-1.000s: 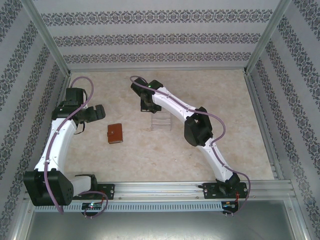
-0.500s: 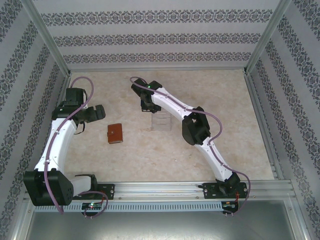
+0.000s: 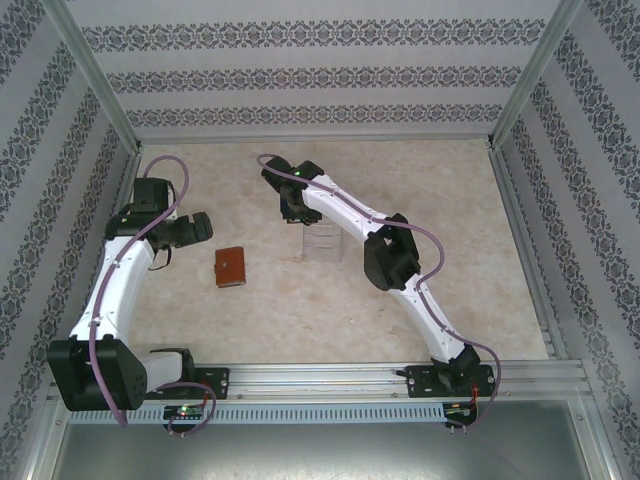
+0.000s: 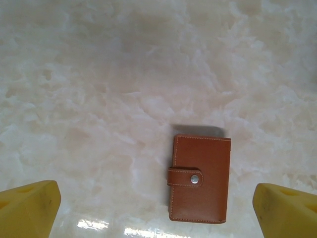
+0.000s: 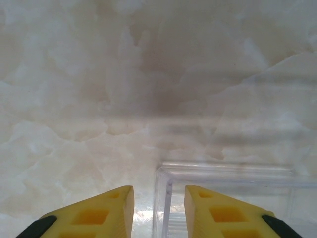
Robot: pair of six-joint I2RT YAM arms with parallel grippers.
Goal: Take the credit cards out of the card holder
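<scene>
Our left pincer (image 4: 157, 210) hangs wide open above the table. The card holder (image 4: 200, 178) lies flat and snapped shut beneath it, off-centre between the fingers. If we drop straight down, one finger may land on the leather and shove it aside. Our right pincer (image 5: 158, 213) stands narrow, holding nothing, with a wall of the clear box (image 5: 223, 168) between its fingers. Closing there could drag the box. While the snap is fastened, no credit cards can come out.
</scene>
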